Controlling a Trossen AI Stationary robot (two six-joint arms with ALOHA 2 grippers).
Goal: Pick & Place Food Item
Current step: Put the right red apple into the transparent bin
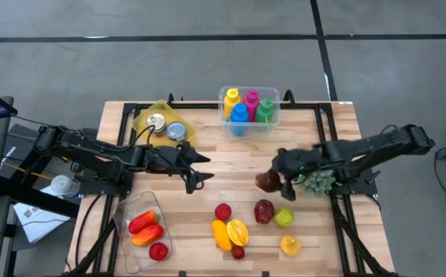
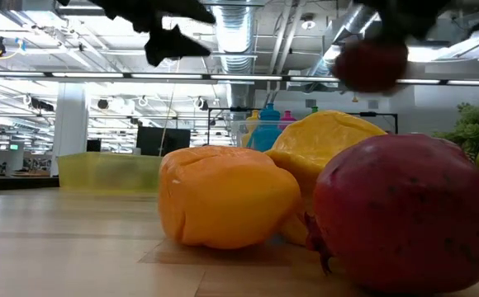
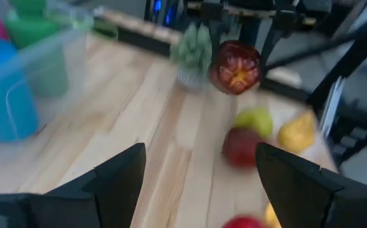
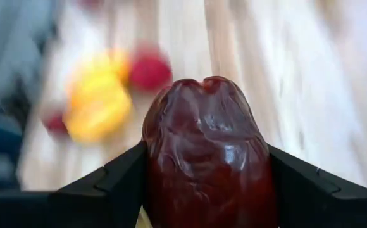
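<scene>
Right claw (image 4: 205,190) clenched on dark red fruit (image 4: 205,152), lifted above bench (image 1: 208,192); left claw (image 1: 194,173) spread, empty. Risked slipping: smooth, rounded skin.

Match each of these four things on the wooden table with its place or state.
1. dark red pomegranate-like fruit
2. clear plastic tub of coloured bottles
3. yellow tray with two round tins
4. left gripper

a. open, empty
b. table's far edge, middle
c. held in the right gripper
d. far left corner area

Pairs: 1-c, 2-b, 3-d, 4-a
</scene>
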